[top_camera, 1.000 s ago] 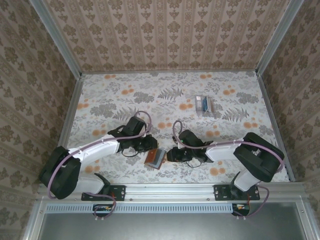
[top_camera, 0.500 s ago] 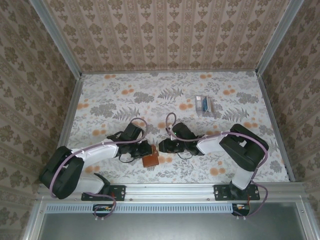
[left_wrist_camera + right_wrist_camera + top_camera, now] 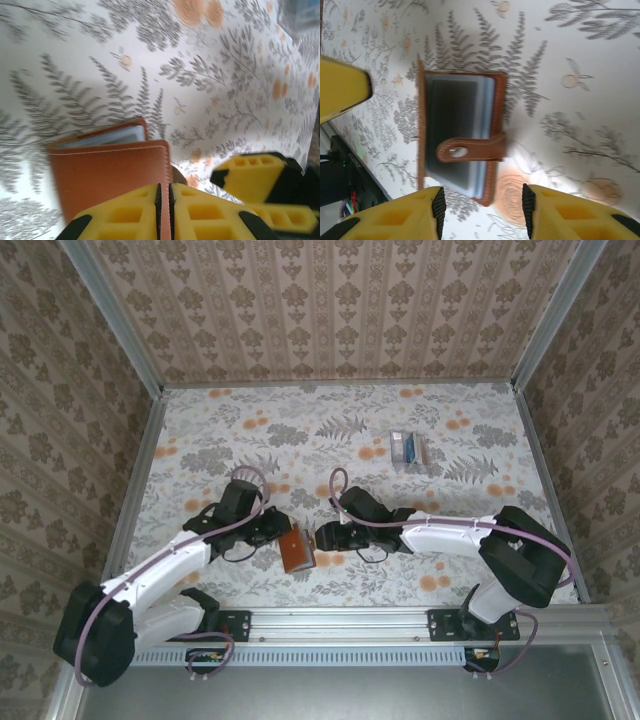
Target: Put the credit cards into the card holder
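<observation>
Two tools crowding one card holder (image 3: pixel 296 552), how come?

— My guess: the left tool (image 3: pixel 164 200) is near its leather edge, holding nothing, at the front middle of the bench (image 3: pixel 250 420). The right tool (image 3: pixel 483 205), fingers spread with nothing in them, faces the strap (image 3: pixel 470 149) side, probably to open it.

And the credit cards (image 3: pixel 409 448)?

— Well apart, toward the back, right of centre. Can't tell if the grey sleeves (image 3: pixel 452 132) already hold one, too blurry.

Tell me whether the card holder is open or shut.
Open. In the right wrist view the card holder shows its inner sleeves, its tab unfastened; the left gripper is clear of the cover.
</observation>
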`<state>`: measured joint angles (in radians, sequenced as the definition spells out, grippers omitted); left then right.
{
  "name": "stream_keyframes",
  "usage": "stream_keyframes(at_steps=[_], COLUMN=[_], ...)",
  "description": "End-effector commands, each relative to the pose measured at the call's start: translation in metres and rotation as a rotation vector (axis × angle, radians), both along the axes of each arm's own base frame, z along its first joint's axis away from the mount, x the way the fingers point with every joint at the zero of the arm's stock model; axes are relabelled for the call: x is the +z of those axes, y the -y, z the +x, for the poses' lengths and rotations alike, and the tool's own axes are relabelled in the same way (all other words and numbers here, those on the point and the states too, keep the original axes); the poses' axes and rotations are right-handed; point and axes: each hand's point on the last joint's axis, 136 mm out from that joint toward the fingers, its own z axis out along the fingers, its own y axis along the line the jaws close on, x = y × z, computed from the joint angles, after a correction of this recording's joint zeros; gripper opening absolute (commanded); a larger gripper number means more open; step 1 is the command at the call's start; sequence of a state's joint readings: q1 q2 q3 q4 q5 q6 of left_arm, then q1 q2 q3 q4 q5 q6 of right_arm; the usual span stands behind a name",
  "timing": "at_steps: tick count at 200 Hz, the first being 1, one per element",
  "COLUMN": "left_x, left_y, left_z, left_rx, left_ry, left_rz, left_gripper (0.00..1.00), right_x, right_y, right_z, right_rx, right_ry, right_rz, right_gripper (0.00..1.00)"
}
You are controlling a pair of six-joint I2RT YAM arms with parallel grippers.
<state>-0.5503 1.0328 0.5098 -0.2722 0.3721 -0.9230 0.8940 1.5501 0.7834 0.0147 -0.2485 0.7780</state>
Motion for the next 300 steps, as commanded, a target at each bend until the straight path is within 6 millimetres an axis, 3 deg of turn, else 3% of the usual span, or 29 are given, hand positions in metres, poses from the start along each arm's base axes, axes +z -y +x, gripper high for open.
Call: stream_keyframes(at_steps=[1, 23, 51, 102, 193, 232, 273, 289, 300], left_x=[-0.037, -0.047, -0.056, -0.058, -0.072, -0.074, -0.079, -0.080, -0.080], left_y=[-0.028, -0.028, -0.024, -0.008, -0.002, -0.001, 0.000, 0.000, -0.001], left_z=[-0.020, -0.021, -0.016, -0.011, -0.017, -0.017, -0.018, -0.018, -0.018], left_rx=[0.024, -0.006, -0.030, -0.085, -0.121, -0.132, -0.132, -0.125, -0.118], left_ry=[-0.112, -0.118, -0.122, -0.108, -0.138, -0.149, -0.169, -0.173, -0.176], left_rz=[0.107, 0.121, 0.141, 0.148, 0.234, 0.260, 0.273, 0.275, 0.277], left_gripper=[0.13, 0.13, 0.17, 0.26, 0.29, 0.29, 0.29, 0.29, 0.29], right_x=[-0.001, -0.003, -0.013, -0.025, -0.009, -0.005, -0.005, -0.005, -0.003], right_y=[-0.006, -0.013, -0.008, -0.007, -0.004, 0.003, -0.005, -0.001, 0.004], right_z=[0.000, 0.000, 0.004, 0.008, 0.011, 0.013, 0.005, 0.006, 0.007], right_rx=[-0.028, -0.027, -0.041, -0.045, -0.039, -0.029, 0.029, 0.034, 0.021], right_ry=[-0.002, 0.005, 0.019, 0.021, 0.068, 0.096, 0.079, 0.086, 0.091], right_rz=[-0.082, -0.122, -0.212, -0.264, -0.260, -0.284, -0.248, -0.272, -0.294], right_gripper=[0.50, 0.50, 0.47, 0.42, 0.27, 0.09, 0.06, 0.09, 0.30])
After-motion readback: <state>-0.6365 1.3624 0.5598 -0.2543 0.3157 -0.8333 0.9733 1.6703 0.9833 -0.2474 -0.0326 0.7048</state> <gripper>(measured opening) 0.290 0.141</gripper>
